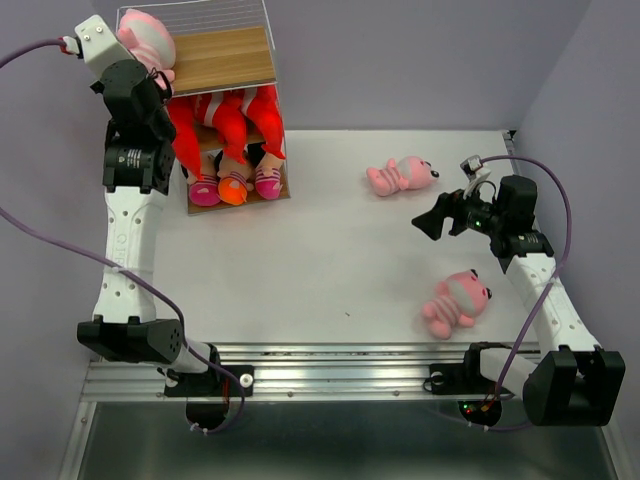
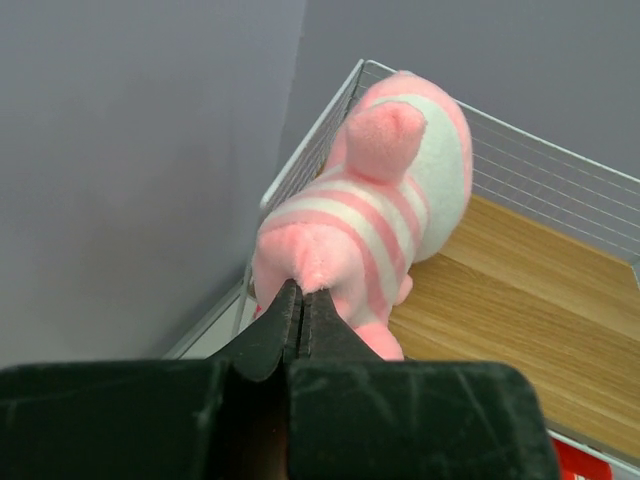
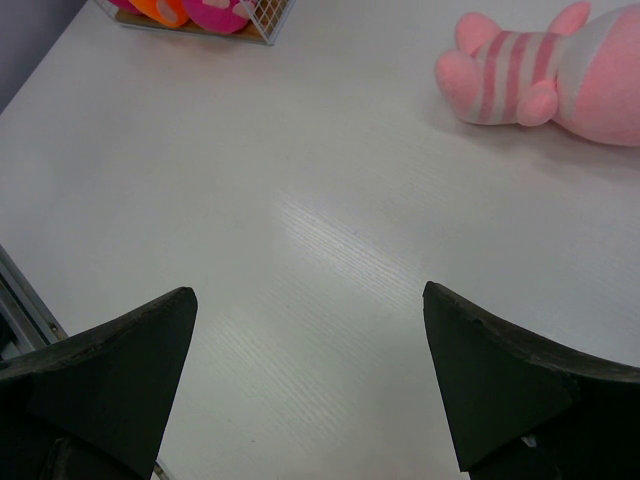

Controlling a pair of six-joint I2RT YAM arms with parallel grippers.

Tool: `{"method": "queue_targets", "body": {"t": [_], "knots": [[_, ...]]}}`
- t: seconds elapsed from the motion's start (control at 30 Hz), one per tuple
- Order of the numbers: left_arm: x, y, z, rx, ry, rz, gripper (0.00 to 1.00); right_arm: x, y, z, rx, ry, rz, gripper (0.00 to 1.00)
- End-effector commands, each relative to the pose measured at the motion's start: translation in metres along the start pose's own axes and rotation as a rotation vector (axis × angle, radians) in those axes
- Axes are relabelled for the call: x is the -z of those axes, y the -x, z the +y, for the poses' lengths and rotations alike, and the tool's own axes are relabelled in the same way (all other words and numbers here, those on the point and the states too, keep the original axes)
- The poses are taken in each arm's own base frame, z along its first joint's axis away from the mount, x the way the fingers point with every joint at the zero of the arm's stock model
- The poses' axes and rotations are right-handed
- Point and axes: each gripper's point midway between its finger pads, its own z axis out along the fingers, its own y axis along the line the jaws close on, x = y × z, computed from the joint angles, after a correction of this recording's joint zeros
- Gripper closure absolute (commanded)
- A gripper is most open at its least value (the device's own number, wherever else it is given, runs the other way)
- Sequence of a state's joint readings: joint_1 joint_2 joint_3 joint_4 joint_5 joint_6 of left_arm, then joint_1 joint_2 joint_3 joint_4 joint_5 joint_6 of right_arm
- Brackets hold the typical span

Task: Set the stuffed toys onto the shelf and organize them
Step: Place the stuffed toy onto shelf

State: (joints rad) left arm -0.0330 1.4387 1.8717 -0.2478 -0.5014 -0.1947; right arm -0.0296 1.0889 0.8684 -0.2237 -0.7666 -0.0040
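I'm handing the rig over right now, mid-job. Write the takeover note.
Left gripper: shut, tips against the pink striped toy on the top board of the shelf.
Right gripper: open, empty, above the table.
Done: red sharks on the middle tier, dolls on the bottom tier.
Left: far pink toy and near pink toy, both lying on the table.

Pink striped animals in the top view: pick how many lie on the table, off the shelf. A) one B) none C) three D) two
D: one pink striped animal lies far out on the table, another lies close to its front edge, and the third sits atop the shelf.
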Motion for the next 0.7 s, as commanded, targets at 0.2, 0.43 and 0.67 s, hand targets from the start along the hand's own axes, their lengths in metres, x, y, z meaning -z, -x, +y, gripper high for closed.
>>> {"method": "queue_targets", "body": {"t": [0.2,0.43,0.67], "knots": [[0.018,0.043,-0.009,0.066,0.077,-0.181,1.0,-0.004,0.004,-0.002,0.04,0.007,-0.022,0.0],[0.014,0.037,-0.009,0.014,0.097,-0.172,1.0,-0.004,0.004,-0.003,0.04,0.005,-0.019,0.0],[0.011,0.024,-0.007,-0.02,0.096,-0.153,1.0,-0.004,0.004,-0.002,0.041,0.005,-0.021,0.0]]}}
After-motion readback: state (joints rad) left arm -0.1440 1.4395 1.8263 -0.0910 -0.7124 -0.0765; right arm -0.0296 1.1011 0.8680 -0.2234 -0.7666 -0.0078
